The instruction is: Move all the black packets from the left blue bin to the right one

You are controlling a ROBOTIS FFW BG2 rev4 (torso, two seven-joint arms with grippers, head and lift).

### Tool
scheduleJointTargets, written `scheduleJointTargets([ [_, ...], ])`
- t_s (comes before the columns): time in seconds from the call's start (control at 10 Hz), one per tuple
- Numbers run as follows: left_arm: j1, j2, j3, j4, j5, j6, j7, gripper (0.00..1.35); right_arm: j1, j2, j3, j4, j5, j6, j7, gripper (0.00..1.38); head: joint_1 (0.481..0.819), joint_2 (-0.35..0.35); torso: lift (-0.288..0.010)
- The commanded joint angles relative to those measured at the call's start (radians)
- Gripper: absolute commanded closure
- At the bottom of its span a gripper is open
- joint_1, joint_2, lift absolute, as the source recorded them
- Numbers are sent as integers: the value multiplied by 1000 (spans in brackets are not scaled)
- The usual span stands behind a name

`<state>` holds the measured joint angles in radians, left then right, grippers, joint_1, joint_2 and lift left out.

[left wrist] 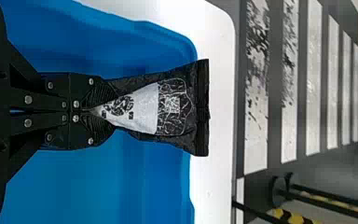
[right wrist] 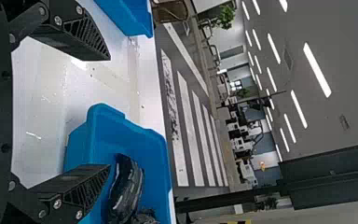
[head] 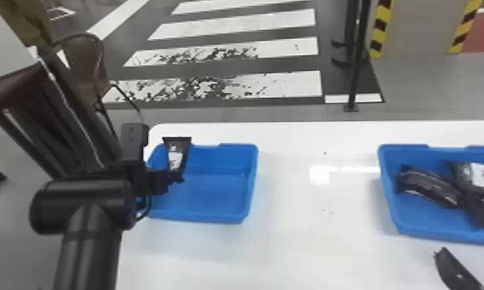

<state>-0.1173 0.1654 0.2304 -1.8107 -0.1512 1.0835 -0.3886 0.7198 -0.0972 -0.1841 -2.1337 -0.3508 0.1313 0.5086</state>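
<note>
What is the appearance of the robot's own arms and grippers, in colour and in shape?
The left arm is black, with thick, tube-like sections and a thin black cable looping near the wrist. The left gripper and right gripper are black too, with silvery screw heads and tapering, ribbed fingers.

- My head view gives me a white table.
- Beyond it I see worn white floor stripes.
- A black pole stands near yellow-and-black edging.
- Right wrist view: ceiling lights, green plant.
</note>
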Motion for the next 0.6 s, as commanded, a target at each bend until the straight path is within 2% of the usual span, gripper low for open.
scheduleJointTargets([
  [0.0,100,0,-59,-169,59,-33,-1,1207,-25,-2,13,-22,0,23,14,216,695,210,-140],
  [0.2,186,0,-143,-296,169,-80,-9,1207,-94,-9,48,-32,-14,89,62,216,695,146,-140],
  [0.5,225,2,-286,-358,297,-129,-18,1207,-182,-41,154,-25,-116,158,70,213,695,61,-140],
])
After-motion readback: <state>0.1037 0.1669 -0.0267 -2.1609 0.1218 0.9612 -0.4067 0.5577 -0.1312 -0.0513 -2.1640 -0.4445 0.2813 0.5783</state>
